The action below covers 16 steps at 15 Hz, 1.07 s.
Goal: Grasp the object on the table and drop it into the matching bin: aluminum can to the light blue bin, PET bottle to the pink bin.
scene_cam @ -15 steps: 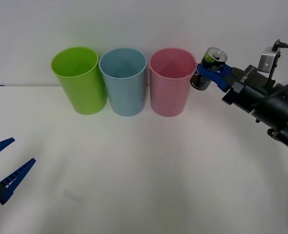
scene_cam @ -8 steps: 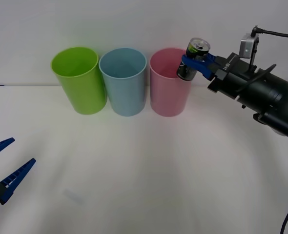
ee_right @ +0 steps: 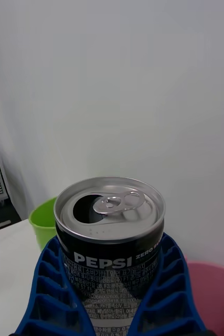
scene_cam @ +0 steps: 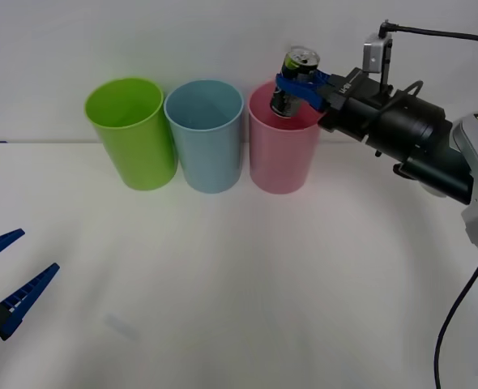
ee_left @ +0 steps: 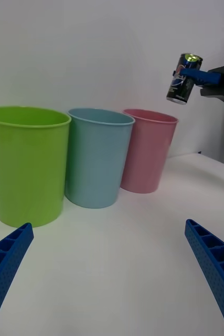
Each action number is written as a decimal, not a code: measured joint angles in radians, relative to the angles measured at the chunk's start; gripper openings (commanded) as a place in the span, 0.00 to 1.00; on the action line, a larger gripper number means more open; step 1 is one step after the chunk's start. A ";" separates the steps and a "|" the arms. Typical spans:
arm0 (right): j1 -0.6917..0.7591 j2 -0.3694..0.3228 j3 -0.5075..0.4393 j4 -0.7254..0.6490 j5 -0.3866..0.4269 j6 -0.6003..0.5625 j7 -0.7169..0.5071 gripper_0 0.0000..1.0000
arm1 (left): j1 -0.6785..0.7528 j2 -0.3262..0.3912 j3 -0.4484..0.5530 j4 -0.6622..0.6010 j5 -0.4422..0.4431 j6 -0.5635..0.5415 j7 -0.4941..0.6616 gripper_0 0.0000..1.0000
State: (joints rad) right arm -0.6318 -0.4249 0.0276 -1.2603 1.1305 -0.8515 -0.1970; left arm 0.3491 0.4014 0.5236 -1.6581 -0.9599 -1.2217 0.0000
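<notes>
Can [scene_cam: 294, 81], aluminium, dark grey with silver top and pull tab: pinched upright between the blue ribbed jaws of the right gripper [scene_cam: 297, 87], carried in the air above the rim of the pink bin [scene_cam: 281, 154]. Pink bin: directly beneath the jaws, on the white desk [scene_cam: 239, 284]. Light blue bin [scene_cam: 205, 138]: the matching one, next along the row to the robot's left of the jaws, its mouth open and unobstructed. Lime green bin [scene_cam: 131, 134]: farthest from the jaws, at the row's end, no part in this job. Left gripper [scene_cam: 8, 288]: parked low over the near edge of the desk, well apart from the bins, jaws spread and holding nothing. Step in hand, by my reading: transport, can lifted but not yet over its proper bin. Next move calls for a sideways carry past the pink rim until the jaws sit above the light blue opening, then a release.
</notes>
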 measured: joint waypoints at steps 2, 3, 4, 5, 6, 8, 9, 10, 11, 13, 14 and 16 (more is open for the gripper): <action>-0.053 0.028 0.000 0.064 0.023 -0.003 0.007 0.00 | 0.000 0.000 0.000 0.000 0.000 0.000 0.000 1.00; -0.078 0.041 0.000 0.097 0.035 -0.003 0.011 0.00 | 0.000 0.000 0.000 0.000 0.000 0.000 0.000 1.00; -0.104 0.054 0.000 0.130 0.045 -0.003 0.014 0.00 | 0.000 0.000 0.000 0.000 0.000 0.000 0.000 1.00; -0.130 0.067 0.000 0.161 0.054 -0.003 0.018 0.00 | 0.000 0.000 0.000 0.000 0.000 0.000 0.000 1.00; -0.155 0.081 -0.001 0.194 0.063 -0.003 0.023 0.00 | 0.000 0.000 0.000 0.000 0.000 0.000 0.000 1.00; -0.207 0.105 -0.004 0.264 0.078 -0.003 0.033 0.00 | 0.000 0.000 0.000 0.000 0.000 0.000 0.000 1.00; -0.232 0.119 -0.008 0.295 0.090 -0.001 0.038 0.00 | 0.000 0.000 0.000 0.000 0.000 0.000 0.000 1.00; -0.256 0.134 -0.014 0.326 0.103 0.001 0.041 0.00 | 0.000 0.000 0.000 0.000 0.000 0.000 0.000 1.00; -0.278 0.149 -0.023 0.352 0.118 0.003 0.043 0.00 | 0.000 0.000 0.000 0.000 0.000 0.000 0.000 1.00; -0.319 0.183 -0.048 0.403 0.158 0.015 0.052 0.00 | 0.000 0.000 0.000 0.000 0.000 0.000 0.000 1.00; -0.333 0.203 -0.061 0.416 0.182 0.030 0.055 0.00 | 0.000 0.000 0.000 0.000 0.000 0.000 0.000 1.00; -0.344 0.242 -0.077 0.420 0.225 0.066 0.057 0.00 | 0.000 0.000 0.000 0.000 0.000 0.000 0.000 1.00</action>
State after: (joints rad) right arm -0.9763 -0.1827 -0.0492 -0.8406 1.3550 -0.7856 -0.1397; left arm 0.3490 0.4014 0.5236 -1.6581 -0.9599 -1.2217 0.0000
